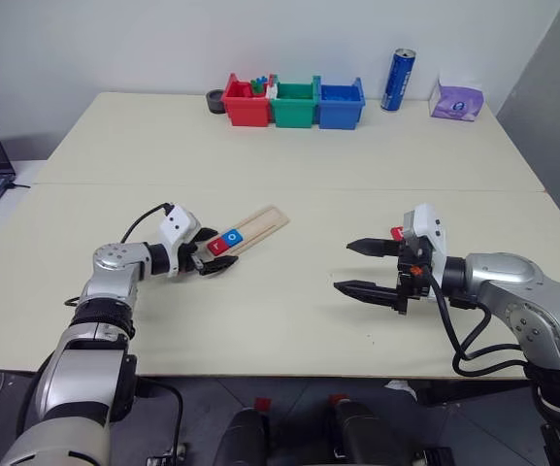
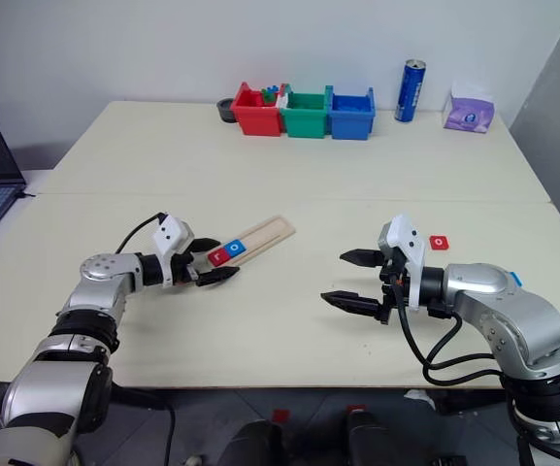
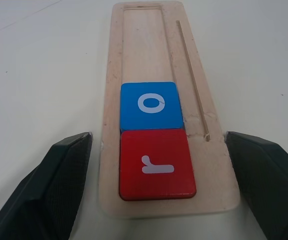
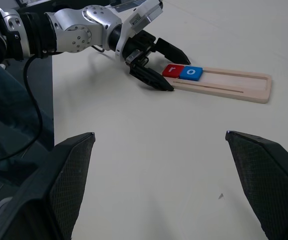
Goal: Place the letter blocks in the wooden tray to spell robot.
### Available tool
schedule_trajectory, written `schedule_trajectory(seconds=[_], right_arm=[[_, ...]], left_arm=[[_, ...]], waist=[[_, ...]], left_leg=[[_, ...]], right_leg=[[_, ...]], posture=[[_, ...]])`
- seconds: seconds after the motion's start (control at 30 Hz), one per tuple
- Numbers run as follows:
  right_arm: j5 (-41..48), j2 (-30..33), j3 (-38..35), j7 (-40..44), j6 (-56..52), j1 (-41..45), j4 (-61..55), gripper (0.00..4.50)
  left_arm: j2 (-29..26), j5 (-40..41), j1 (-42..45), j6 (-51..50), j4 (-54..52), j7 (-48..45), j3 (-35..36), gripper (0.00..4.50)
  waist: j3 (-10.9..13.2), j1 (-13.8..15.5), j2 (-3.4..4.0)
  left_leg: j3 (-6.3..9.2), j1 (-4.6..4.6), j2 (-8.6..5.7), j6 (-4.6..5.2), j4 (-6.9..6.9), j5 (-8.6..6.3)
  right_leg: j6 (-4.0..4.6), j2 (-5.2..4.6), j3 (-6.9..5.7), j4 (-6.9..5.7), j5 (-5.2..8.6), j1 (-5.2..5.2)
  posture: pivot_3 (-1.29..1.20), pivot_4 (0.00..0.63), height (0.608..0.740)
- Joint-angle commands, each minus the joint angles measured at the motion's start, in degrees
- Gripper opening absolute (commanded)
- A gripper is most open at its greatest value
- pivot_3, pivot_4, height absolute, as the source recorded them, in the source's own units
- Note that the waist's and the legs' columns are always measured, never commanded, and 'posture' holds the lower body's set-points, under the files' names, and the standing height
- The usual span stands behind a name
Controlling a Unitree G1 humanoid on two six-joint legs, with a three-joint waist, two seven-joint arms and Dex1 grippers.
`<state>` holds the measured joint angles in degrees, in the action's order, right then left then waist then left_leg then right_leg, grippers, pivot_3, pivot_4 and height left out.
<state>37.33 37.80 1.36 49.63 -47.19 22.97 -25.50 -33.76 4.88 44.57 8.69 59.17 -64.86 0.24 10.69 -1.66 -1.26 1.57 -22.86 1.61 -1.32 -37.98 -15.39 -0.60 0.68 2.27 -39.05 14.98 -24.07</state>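
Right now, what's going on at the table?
Two letter blocks, a red r and a blue o, sit side by side in the wooden tray. The left tool is open, its fingers straddling the tray's near end. The right tool hangs open and empty. Another red block lies beyond the right arm.

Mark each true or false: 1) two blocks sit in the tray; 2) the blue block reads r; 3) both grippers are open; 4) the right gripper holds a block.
1) True: a red block and a blue block lie in the tray.
2) False: blue reads o, red reads r.
3) True: the left gripper straddles the tray's end; the right gripper is open too.
4) False: it is empty.
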Motion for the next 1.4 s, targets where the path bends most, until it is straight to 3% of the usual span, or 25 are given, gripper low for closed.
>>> schedule_trajectory(seconds=[0.03, 0.17, 0.2, 0.43, 0.63, 0.8, 1.4], right_arm=[[1.1, 0.2, -0.7, -0.5, 0.0, 1.2, -1.6, 4.49], [1.2, 0.1, -0.9, -0.7, -0.3, 1.2, -1.7, 4.5], [1.2, 0.1, -0.9, -0.8, -0.3, 1.2, -1.7, 4.5], [1.3, 0.3, -1.0, -1.2, -0.5, 1.0, -2.0, 4.5], [1.9, 4.4, -1.6, 1.7, 0.8, -4.6, -7.5, 4.5], [0.1, 7.0, -0.3, 4.3, 5.0, -8.2, -8.4, 4.5], [-1.4, 6.0, 0.1, 3.7, 8.0, -8.9, -6.6, 4.5]], left_arm=[[0.5, -2.1, 0.5, -0.6, 3.3, -0.6, -1.4, 4.32], [0.6, -2.4, 1.2, -0.5, 5.0, -1.2, -1.1, 3.42], [0.6, -2.4, 1.3, -0.5, 5.2, -1.3, -1.0, 3.39], [1.0, -3.1, 1.4, 2.0, 4.7, -2.2, -1.8, 3.39], [0.5, 0.9, -6.9, 3.2, -14.4, -16.7, -5.3, 3.39], [-0.7, 3.4, -10.6, 1.4, -24.5, -22.4, -6.9, 3.39], [1.1, 1.4, -8.5, 8.2, -18.5, -23.8, -9.0, 3.39]], waist=[[0.0, 0.0, -0.01], [0.0, 0.0, 0.0], [0.0, 0.0, 0.0], [0.0, 0.0, 0.01], [0.0, 0.2, 0.01], [0.0, 0.1, 0.01], [-0.1, 0.0, 0.01]], left_leg=[[0.0, 0.01, 0.0, 0.0, -0.01, 0.0], [-0.03, 0.02, 0.0, 0.0, -0.03, 0.0], [-0.02, 0.02, 0.0, 0.0, -0.03, 0.0], [-0.02, 0.03, 0.0, 0.0, -0.03, 0.0], [0.01, -0.01, 0.01, 0.0, 0.0, 0.0], [-0.03, 0.0, -0.05, 0.0, -0.01, 0.0], [-0.03, 0.04, 0.04, 0.02, -0.1, 0.02]], right_leg=[[-0.01, 0.0, 0.0, -0.01, 0.0, 0.01], [-0.02, 0.0, 0.02, -0.01, -0.02, 0.02], [-0.02, 0.0, 0.01, -0.01, -0.01, 0.02], [-0.02, 0.0, 0.02, -0.02, -0.02, 0.02], [-0.01, -0.09, -0.01, -0.01, -0.02, 0.02], [-0.03, -0.15, 0.01, -0.01, -0.03, 0.01], [-0.04, 0.06, 0.06, -0.03, -0.05, 0.03]], posture=[[0.0, 0.15, 0.74], [0.0, 0.15, 0.74], [0.0, 0.15, 0.74], [0.0, 0.15, 0.74], [0.0, 0.15, 0.74], [0.0, 0.15, 0.74], [0.0, 0.15, 0.74]])
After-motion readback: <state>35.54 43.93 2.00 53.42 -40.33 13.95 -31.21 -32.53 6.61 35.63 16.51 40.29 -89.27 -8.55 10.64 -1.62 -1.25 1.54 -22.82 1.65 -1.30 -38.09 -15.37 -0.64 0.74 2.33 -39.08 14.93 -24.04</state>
